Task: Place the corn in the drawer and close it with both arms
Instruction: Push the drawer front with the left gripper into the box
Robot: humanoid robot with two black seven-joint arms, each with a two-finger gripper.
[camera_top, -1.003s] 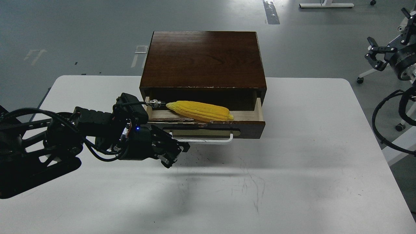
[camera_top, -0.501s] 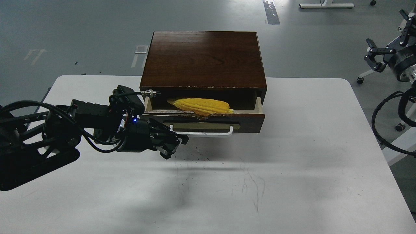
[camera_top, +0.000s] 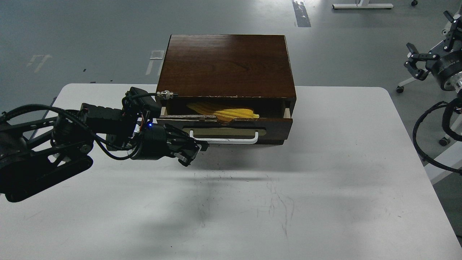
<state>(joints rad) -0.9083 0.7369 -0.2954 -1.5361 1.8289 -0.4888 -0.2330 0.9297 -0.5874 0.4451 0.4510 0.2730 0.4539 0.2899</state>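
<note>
The drawer (camera_top: pixel 231 130) sits at the centre of the frame, its dark front running left to right across the picture, and it is open only by a narrow gap under the cabinet (camera_top: pixel 226 65) top. The left claw (camera_top: pixel 191 150) is just left of centre, at the left end of the drawer front, right by the near end of the white handle (camera_top: pixel 223 139). From the claw, the drawer front stretches away to the right, and the direction that shuts it is toward the top of the frame. The claw looks nearly closed, with its tips close together, but I cannot tell whether it grips the handle end or only presses against the front. It is by far the nearer arm. The right claw (camera_top: pixel 415 65) is at the far right edge, upper part of the frame, lifted well off the counter (camera_top: pixel 325 202) and well apart from the drawer; its fingers are spread open and hold nothing.

The corn (camera_top: pixel 225 111) lies inside the drawer, long axis parallel to the front, its thick end toward the right. Only a strip of bright yellow shows in the gap; the left part is in shadow under the cabinet top. The drawer's top edge is chipped and pale. I judge the corn is stowed, and what remains is a short push to shut the gap.
</note>
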